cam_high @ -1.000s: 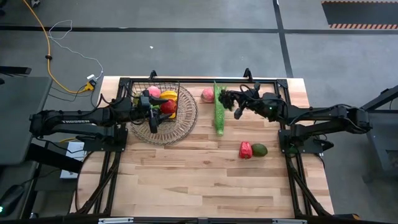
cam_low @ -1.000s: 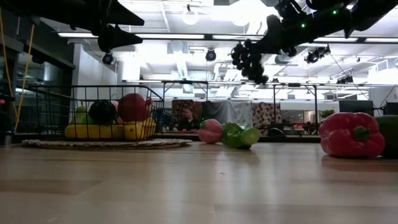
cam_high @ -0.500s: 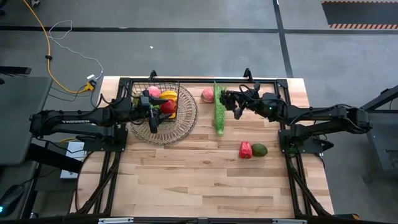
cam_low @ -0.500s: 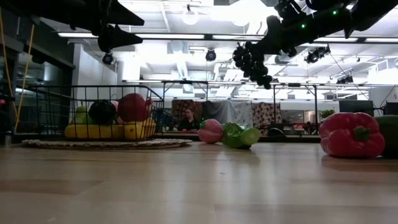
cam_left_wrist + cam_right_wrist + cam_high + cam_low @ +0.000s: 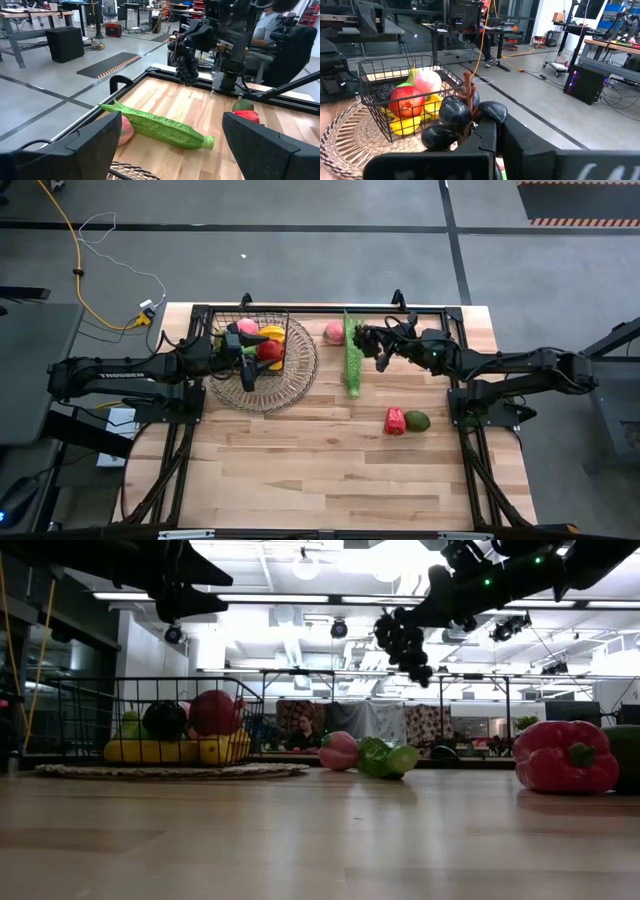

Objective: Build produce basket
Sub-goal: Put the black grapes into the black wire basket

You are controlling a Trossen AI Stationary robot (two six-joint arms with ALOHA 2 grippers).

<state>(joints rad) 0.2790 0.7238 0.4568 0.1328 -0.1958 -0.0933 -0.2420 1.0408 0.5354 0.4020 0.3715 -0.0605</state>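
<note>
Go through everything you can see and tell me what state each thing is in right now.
Right gripper: shut on grapes, raised above the table.
Grapes: hanging in the air.
Left gripper: open, over the basket.
Basket: upright on wicker tray, holding fruit.
Green stalk: lying on table.
Peach: on table beside stalk.
Red pepper: on table, touching avocado.

From my station, the only change is at the right gripper [image 5: 412, 618]: the bunch of grapes [image 5: 404, 643] it carries has swung. A second ago it hung at a slightly different angle beneath the fingers; half a second ago it trailed further toward the pepper [image 5: 566, 756] side; now it hangs a little straighter beneath the gripper.
</note>
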